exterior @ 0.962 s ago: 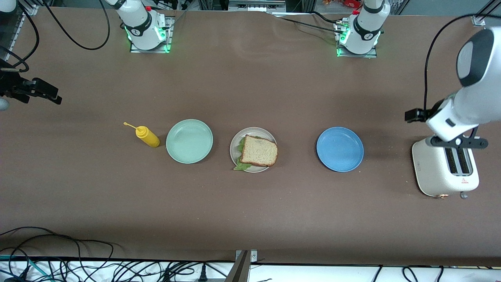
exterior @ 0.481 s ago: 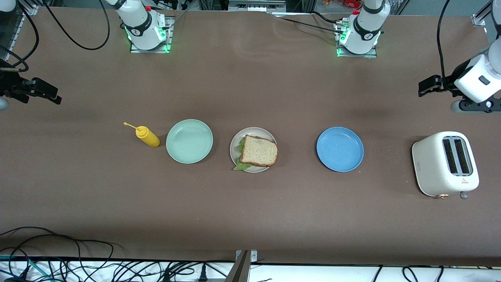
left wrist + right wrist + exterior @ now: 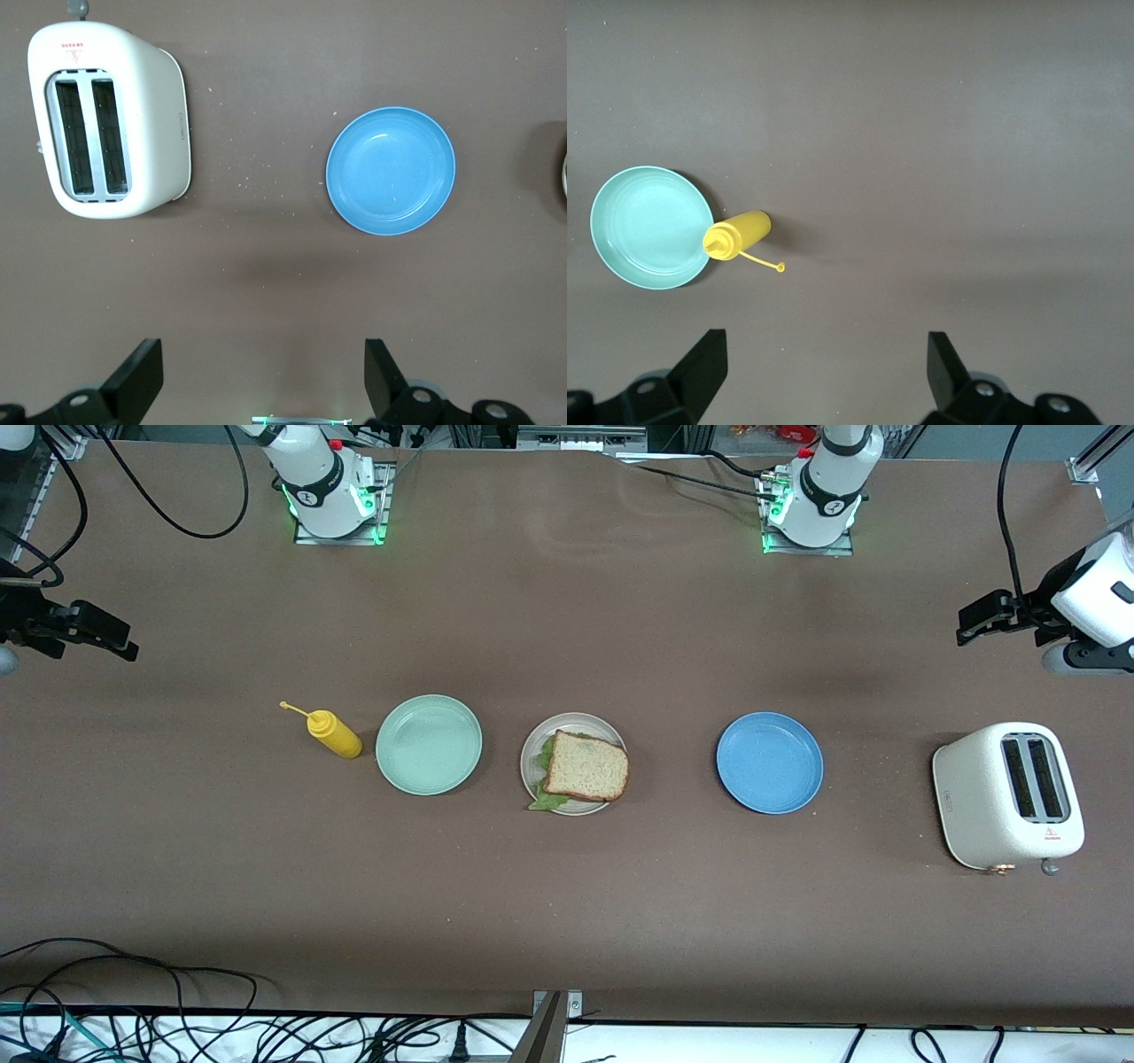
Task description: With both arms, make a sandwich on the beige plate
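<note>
i see the sandwich (image 3: 585, 767) sitting on the beige plate (image 3: 532, 751), frame center. left gripper (image 3: 260, 376) spread wide, empty, at right edge; right gripper (image 3: 823, 373) likewise at left edge.

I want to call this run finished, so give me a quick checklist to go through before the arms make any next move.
1. Sandwich on the beige plate, bread on top, lettuce showing beneath: ok.
2. Sandwich sits square on the plate: not ok, one corner overhangs the rim toward the blue plate.
3. Left gripper open, holding nothing, over bare table: ok.
4. Right gripper open, holding nothing, over bare table: ok.
5. Both arms away from the plates: ok.
6. Second bread slice under the lettuce: cannot tell, hidden by the top slice.
</note>
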Tool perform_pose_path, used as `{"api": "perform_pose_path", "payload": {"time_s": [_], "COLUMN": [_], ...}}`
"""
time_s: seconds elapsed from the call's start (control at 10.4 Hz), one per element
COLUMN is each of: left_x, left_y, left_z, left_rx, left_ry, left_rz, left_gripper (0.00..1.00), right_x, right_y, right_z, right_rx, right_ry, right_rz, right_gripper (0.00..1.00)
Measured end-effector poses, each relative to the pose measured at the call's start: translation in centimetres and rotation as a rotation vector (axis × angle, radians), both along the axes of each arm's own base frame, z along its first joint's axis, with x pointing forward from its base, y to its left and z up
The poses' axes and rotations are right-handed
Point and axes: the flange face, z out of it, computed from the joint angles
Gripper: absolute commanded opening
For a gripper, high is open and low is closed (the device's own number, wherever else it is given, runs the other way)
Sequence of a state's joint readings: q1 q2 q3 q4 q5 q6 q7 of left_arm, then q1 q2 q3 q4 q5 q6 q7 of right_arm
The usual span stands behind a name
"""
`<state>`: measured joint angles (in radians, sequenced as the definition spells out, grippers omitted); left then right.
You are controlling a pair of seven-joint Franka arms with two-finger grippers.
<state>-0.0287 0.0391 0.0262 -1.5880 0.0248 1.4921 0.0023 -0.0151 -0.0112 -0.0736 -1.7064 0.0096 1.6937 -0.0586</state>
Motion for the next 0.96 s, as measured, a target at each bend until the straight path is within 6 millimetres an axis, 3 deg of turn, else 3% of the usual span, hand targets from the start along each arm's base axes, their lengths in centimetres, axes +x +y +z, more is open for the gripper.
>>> {"api": "perform_pose_path", "payload": {"time_s": [0.29,0.96], "left_x": [1.6,2.3], "left_y": [-0.6,-1.0], "left_z": [-0.7,-1.6], "left_rx": [-0.036,-0.036], "left_ry": [0.002,0.007], "left_rz": [0.0,-0.007], "left_gripper": [1.0,1.0], "right_x": [0.0,0.0], "right_y": [0.0,0.0], "right_z": [0.0,0.0], "right_rx": [0.0,0.0], "right_ry": [0.0,0.005], "right_rz": [0.0,0.003], "right_gripper": [1.0,1.0]}}
